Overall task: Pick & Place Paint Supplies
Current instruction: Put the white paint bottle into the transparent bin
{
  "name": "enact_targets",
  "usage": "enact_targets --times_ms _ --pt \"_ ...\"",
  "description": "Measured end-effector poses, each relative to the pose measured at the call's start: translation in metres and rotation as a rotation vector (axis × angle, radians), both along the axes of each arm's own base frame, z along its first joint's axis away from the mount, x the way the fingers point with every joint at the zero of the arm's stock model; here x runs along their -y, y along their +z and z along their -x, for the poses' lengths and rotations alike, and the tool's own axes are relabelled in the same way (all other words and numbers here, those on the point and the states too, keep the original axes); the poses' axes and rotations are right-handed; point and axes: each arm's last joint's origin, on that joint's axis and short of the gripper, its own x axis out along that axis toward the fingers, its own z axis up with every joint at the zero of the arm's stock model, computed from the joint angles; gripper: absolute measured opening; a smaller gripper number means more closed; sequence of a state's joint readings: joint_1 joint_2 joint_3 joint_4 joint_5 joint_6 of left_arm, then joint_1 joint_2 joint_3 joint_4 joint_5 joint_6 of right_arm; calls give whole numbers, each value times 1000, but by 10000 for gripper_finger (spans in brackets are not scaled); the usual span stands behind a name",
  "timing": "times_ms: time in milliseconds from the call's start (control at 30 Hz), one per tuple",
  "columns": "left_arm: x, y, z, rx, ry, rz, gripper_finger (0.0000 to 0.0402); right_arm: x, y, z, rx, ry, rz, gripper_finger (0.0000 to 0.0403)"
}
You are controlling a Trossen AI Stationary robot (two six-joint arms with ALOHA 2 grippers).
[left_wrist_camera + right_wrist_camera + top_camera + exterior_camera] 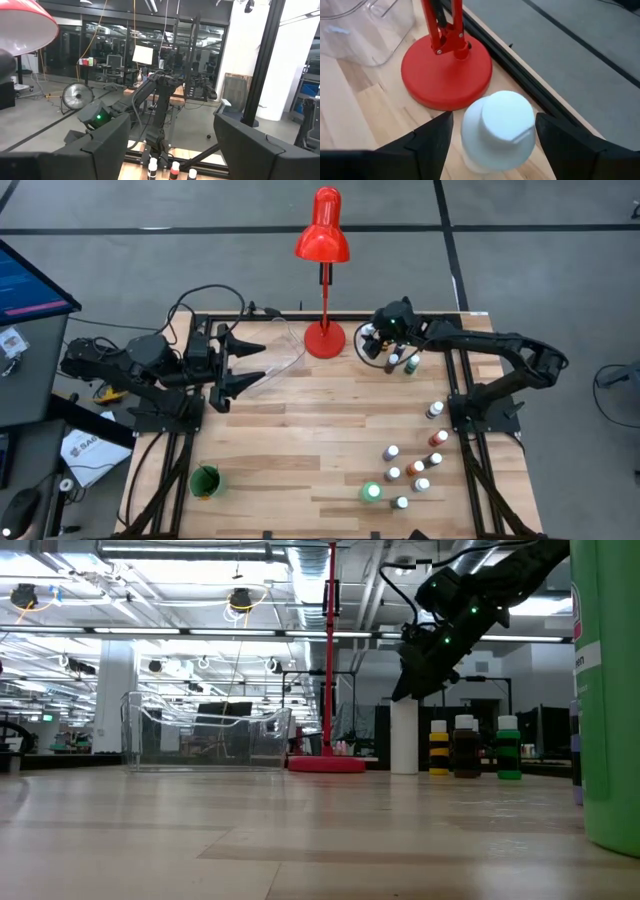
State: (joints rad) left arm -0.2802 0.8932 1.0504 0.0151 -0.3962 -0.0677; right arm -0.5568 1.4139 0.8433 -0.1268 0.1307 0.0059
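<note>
Right claw (492,135): spread, straddling white bottle (497,127) at lamp base's (445,70) 3 o'clock, worktop (300,430) 1 o'clock. Left claw (245,365): spread, empty, 10 o'clock. Other bottles (410,470): 4 o'clock.

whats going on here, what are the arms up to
The right gripper hangs open around a white bottle beside the red lamp's base, at the table's far edge. It has not closed on it. The left gripper waits open by the clear bin. More paint bottles stand scattered on the right side.
</note>
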Motion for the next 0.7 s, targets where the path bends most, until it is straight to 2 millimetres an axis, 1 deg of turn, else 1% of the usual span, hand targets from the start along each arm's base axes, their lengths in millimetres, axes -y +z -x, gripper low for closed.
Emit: enact_targets --times_ms 267,700 --pt "0 0 0 0 0 0 274 0 0 1 4 -11 -7 240" --pt "0 0 0 0 0 0 273 -2 3 -1 23 1 0 119"
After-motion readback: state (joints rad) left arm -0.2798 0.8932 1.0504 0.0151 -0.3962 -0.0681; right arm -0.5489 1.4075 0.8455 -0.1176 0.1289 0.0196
